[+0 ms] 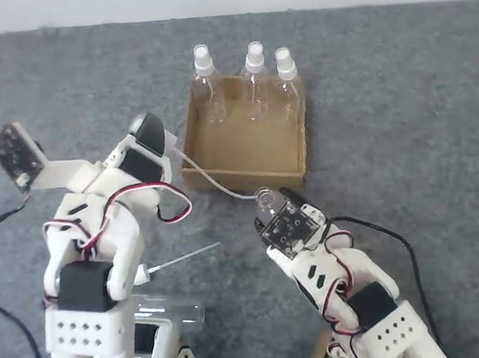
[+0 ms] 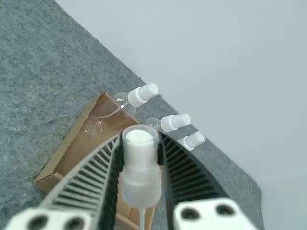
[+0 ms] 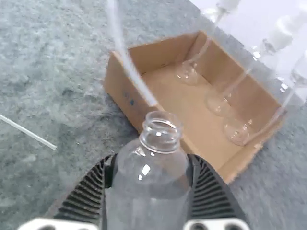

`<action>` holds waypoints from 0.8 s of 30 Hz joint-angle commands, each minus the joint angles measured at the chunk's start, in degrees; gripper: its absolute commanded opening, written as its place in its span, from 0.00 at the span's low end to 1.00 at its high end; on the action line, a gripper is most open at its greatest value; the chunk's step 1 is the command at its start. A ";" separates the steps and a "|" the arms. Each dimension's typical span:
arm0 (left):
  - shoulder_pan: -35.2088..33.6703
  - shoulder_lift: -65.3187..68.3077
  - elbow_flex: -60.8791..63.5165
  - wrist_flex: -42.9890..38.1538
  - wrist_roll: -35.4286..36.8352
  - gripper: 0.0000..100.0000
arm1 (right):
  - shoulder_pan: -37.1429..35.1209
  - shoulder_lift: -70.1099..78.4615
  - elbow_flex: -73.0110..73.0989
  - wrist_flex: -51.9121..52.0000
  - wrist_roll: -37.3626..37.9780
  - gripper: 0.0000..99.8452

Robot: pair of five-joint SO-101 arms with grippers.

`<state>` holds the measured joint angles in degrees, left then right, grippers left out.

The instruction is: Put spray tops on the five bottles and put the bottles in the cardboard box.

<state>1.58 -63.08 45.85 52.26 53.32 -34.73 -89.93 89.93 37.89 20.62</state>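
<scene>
Left gripper [image 2: 139, 140] pinches white plastic spray top [image 2: 140, 167]. Its thin clear dip tube [image 1: 215, 181] bows toward the clear uncapped bottle [image 3: 154, 143], clamped in right gripper [image 3: 151, 165] beside brown cardboard box [image 1: 243, 177]. Risk: the flexible tube misses the mouth and buckles on the rim.

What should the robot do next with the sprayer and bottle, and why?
Probably slide the tube down into the bottle. The left gripper holds the spray top, its tube's tip sits by the open mouth of the bottle in the right gripper, which has no top yet.
</scene>
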 commanded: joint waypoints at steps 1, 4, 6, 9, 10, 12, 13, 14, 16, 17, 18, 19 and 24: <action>0.18 -3.96 -1.36 0.35 -0.97 0.01 | -2.15 -1.54 0.97 -4.44 0.97 0.03; 0.18 -5.63 0.22 0.26 -2.37 0.01 | -2.15 -1.54 1.05 -4.79 0.97 0.03; -0.18 -6.68 1.36 0.26 -2.37 0.01 | -2.15 -1.54 0.97 -4.79 0.97 0.03; -0.26 -8.00 2.86 0.18 -2.46 0.01 | -2.15 -1.54 0.97 -4.79 1.76 0.03; -0.18 -8.26 3.21 0.18 -2.81 0.01 | -2.15 -1.54 1.14 -4.79 3.08 0.03; -0.18 -8.70 3.82 0.18 -4.22 0.01 | -2.15 -1.54 1.58 -4.79 5.01 0.03; -0.26 -8.70 4.09 0.18 -4.48 0.01 | -2.24 -1.54 1.85 -4.88 5.36 0.03; -0.35 -8.70 4.44 0.18 -4.84 0.01 | -2.24 -1.54 2.20 -5.49 5.45 0.03; -0.35 -8.70 5.05 0.18 -4.84 0.01 | -2.24 -1.54 3.16 -6.90 5.71 0.03; -0.35 -8.70 5.32 0.18 -4.84 0.01 | -2.24 -1.54 3.52 -7.52 5.80 0.03; -0.35 -8.70 5.32 0.18 -4.92 0.01 | -2.24 -1.54 3.69 -7.69 5.80 0.03; -0.35 -8.70 5.49 0.18 -4.92 0.01 | -2.24 -1.54 3.69 -7.52 5.80 0.03; -0.35 -8.70 6.02 -0.44 -4.92 0.01 | -2.24 -1.54 3.60 -7.34 5.89 0.03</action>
<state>1.49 -70.64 52.00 52.26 49.01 -36.57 -90.11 94.51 31.82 25.63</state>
